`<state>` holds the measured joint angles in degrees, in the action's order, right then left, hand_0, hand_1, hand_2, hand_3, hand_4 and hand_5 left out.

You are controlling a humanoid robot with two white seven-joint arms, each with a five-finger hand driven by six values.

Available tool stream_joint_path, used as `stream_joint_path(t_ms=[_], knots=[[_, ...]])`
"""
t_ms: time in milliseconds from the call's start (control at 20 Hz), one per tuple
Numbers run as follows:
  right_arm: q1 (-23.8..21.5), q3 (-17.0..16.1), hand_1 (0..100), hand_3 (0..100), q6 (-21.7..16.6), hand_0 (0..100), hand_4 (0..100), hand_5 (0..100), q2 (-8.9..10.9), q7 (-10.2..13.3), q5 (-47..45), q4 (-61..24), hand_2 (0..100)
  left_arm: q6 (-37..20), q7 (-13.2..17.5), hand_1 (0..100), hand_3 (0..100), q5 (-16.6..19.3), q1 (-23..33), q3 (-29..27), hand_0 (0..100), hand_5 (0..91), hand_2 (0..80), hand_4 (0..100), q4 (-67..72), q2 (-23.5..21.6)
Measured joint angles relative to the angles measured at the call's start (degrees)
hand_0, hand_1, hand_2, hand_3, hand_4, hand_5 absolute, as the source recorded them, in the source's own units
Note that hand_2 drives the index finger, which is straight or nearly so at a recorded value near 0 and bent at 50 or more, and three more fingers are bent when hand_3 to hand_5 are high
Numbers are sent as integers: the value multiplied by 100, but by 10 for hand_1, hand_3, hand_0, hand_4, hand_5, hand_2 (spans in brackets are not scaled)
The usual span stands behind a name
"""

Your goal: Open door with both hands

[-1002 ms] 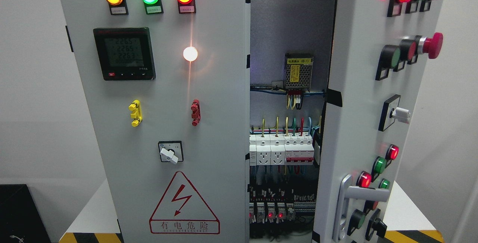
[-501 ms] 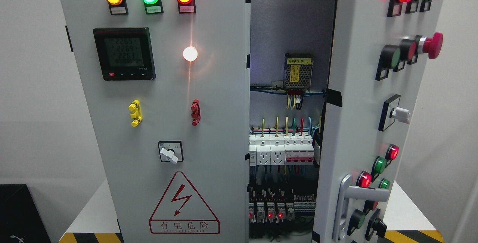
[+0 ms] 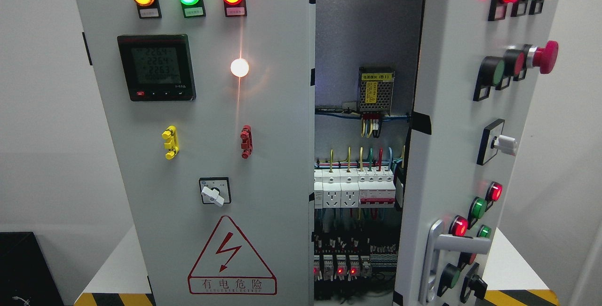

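Note:
A grey electrical cabinet fills the head view. Its right door (image 3: 451, 122) stands swung open toward me, with a silver lever handle (image 3: 439, 249) near its lower edge. The left door (image 3: 211, 108) looks flat and closed, carrying a digital meter (image 3: 156, 67), three lit lamps and a rotary switch (image 3: 214, 192). Between the doors the inside shows: a power supply (image 3: 375, 90), breakers and sockets (image 3: 353, 192), and wiring. Neither of my hands nor arms shows anywhere in the picture.
The open door bears lamps, push buttons, a red emergency stop (image 3: 545, 57) and a white knob (image 3: 504, 145) that stick out. The cabinet stands on a white table (image 3: 512, 259) with yellow-black edge tape. A black box (image 3: 23, 268) sits lower left.

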<state>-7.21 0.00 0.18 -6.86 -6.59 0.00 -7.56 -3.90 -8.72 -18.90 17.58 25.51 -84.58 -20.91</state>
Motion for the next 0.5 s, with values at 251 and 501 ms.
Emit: stream_joint_path(t_ms=[251,501], knots=[[0,0,0,0,0,191,0,0,0,0,0,0,0,29,-8,0,0,-199,-71,139,0,0,0,0,-949,-550],[0,0,0,0,0,191,0,0,0,0,0,0,0,-25,-9,0,0,-313,-225,277,0,0,0,0,-1667,-1003]])
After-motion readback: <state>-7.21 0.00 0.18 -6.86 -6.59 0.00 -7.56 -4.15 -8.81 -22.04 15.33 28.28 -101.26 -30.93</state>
